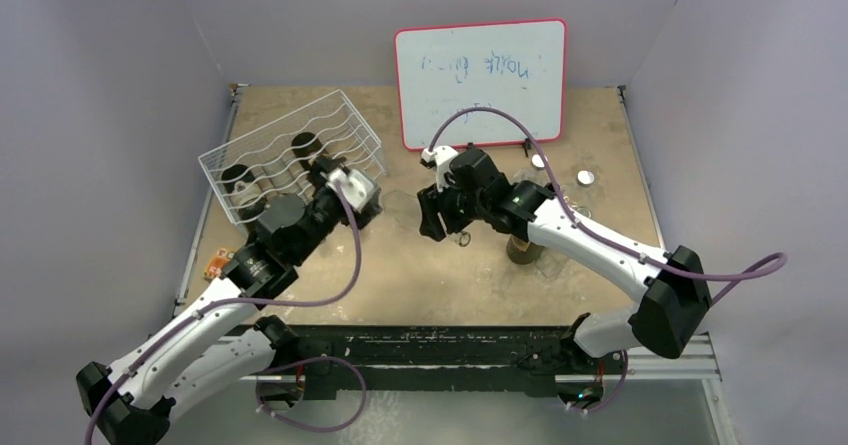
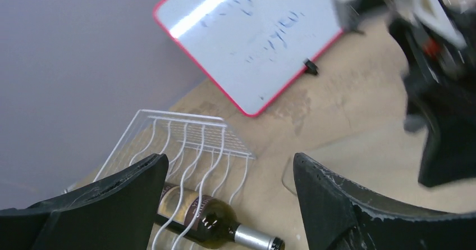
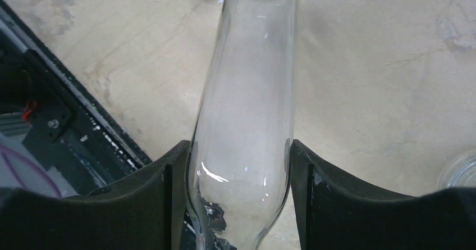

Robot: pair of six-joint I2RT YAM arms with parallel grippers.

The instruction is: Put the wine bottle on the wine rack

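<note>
The white wire wine rack [image 1: 290, 150] stands at the back left, with dark bottles lying in its tiers. In the left wrist view a green wine bottle [image 2: 207, 219] with a cream and maroon label lies in the rack [image 2: 185, 137], its silver-capped neck sticking out. My left gripper [image 1: 372, 203] is open and empty at the rack's right end, with its fingers [image 2: 337, 205] wide apart. My right gripper [image 1: 432, 220] is shut on a clear glass bottle [image 3: 247, 121], which extends away from the fingers over the table. In the top view this bottle [image 1: 403, 208] is only a faint outline between the two grippers.
A red-framed whiteboard [image 1: 480, 83] leans on the back wall. A brown upright object [image 1: 523, 250] stands under the right arm. Small white discs [image 1: 585, 177] lie at the back right. A small orange item [image 1: 215, 262] lies at the table's left edge.
</note>
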